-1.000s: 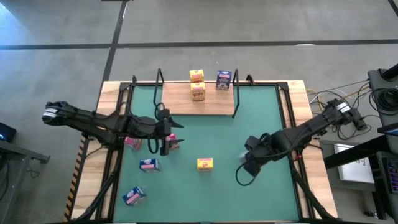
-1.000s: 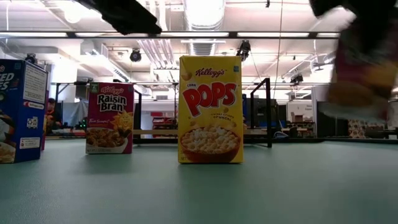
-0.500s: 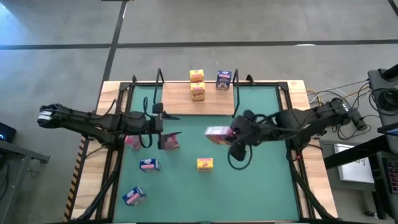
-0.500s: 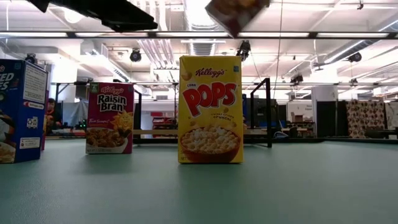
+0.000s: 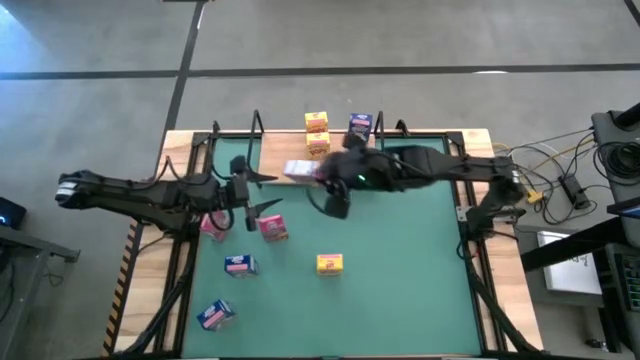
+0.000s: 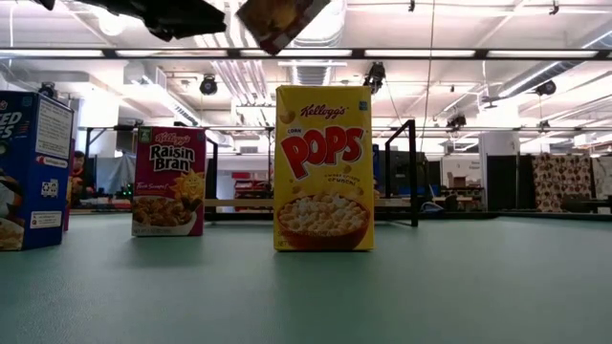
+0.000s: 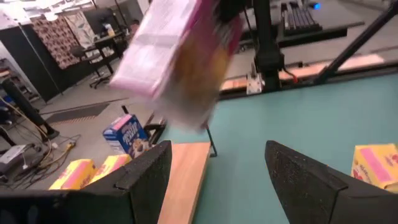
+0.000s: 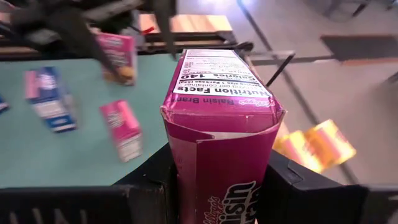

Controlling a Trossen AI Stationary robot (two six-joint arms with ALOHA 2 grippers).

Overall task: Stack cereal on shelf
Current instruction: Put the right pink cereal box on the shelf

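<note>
Right hand (image 5: 325, 175) grips a pink cereal box (image 5: 299, 171), having swung it from mid-bench to above the shelf (image 5: 290, 165) within the last second; placement looks imminent. Left hand (image 5: 255, 195) waits open near a pink box (image 5: 272, 228) on the bench (image 5: 420, 280).

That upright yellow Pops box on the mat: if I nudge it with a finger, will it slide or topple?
Likely topple. The yellow box stands tall on a narrow base, so a high push should tip it. It looks like thin cardboard, probably light, and may skid on the mat if pushed low.
</note>
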